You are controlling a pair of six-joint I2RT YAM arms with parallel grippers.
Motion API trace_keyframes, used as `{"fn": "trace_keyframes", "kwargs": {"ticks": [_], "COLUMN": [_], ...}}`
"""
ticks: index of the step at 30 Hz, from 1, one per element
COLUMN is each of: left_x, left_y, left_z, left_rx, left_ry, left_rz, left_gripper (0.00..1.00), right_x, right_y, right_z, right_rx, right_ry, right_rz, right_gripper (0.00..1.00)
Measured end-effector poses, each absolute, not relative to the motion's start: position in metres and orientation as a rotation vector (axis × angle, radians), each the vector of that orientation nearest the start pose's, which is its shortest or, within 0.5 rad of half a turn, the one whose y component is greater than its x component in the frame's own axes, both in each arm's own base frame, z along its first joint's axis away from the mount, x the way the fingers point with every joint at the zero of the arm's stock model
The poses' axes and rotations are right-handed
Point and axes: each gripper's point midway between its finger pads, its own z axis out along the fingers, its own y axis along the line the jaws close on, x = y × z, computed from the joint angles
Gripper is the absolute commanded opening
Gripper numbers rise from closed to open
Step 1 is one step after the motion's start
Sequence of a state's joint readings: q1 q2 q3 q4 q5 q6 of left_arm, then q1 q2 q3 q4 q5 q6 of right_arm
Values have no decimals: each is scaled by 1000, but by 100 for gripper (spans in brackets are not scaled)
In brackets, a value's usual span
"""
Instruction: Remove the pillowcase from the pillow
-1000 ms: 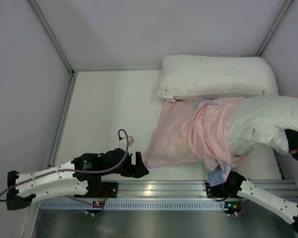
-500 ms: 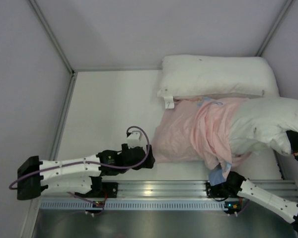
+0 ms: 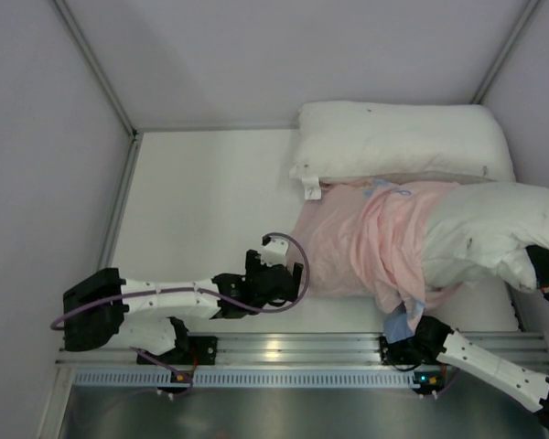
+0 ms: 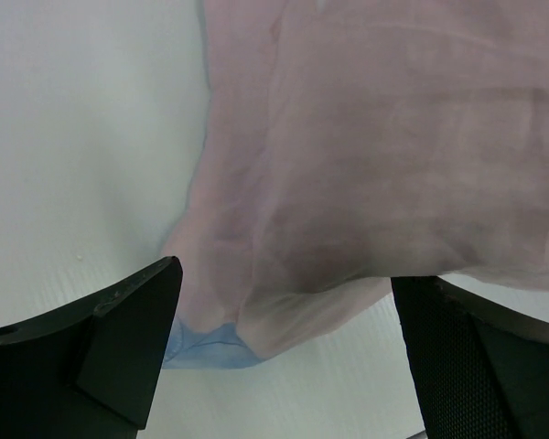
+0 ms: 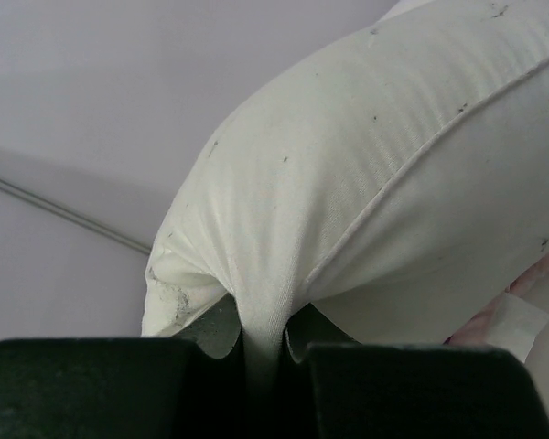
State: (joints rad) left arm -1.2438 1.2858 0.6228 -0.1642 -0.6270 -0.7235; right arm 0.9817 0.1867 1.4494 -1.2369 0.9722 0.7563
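Surroundings: second white pillow (image 3: 393,137) with a corner tag (image 3: 311,190) lies along the far side of the table (image 3: 201,206), touching the pillowcase's far edge.
Case contents: pillowcase (image 3: 348,251), pink side up, covers only the pillow's left end. Its fabric is bunched there and flat further left.
Pillow: pillow (image 3: 494,229) sits at the table's right. Its long axis runs left to right, and its bare end points right, lifted.
Left gripper (image 4: 288,366): jaws spread wide, the case's near-left corner between them.
Right gripper (image 5: 265,352): pressed together, pinching the pillow's edge.
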Motion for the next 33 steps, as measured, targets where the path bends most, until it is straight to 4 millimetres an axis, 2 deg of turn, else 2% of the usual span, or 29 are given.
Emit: {"fn": "trace_keyframes", "kwargs": {"ticks": [6,11,15,16,17,19,20,22,24,26,29,31,33], "left_x": [166,160,156,155,154,154,155,157,159,160,162,162,161], "left_y": [-291,-302,-303,-303,-303,-303,-303,-299,-292,-284,-274,-265,-256], "left_z": [65,53,35,31,29,29,29,28,30,37,61,85,117], "left_rx": [455,532,581,588,589,580,568,542,506,465,380,319,253], "left_ry": [2167,2182,2218,2226,2232,2237,2238,2247,2258,2259,2243,2221,2175], "left_rz": [-469,-500,-476,-471,-469,-473,-471,-451,-423,-406,-415,-444,-506], "left_gripper": [99,97,85,79,62,41,25,0,0,0,0,0,0], "right_x": [92,89,88,88,88,88,88,88,88,88,88,88,88], "right_y": [-92,-93,-93,-93,-93,-93,-93,-93,-93,-93,-93,-93,-93], "right_z": [388,389,388,388,387,387,387,387,387,387,387,387,387], "right_rx": [592,586,579,579,579,578,578,578,579,578,579,579,579], "right_ry": [1475,1476,1481,1482,1483,1483,1483,1483,1483,1484,1483,1483,1483], "right_rz": [626,644,651,651,650,650,649,649,650,650,651,650,650], "right_gripper": [0,0,0,0,0,0,0,0,0,0,0,0,0]}}
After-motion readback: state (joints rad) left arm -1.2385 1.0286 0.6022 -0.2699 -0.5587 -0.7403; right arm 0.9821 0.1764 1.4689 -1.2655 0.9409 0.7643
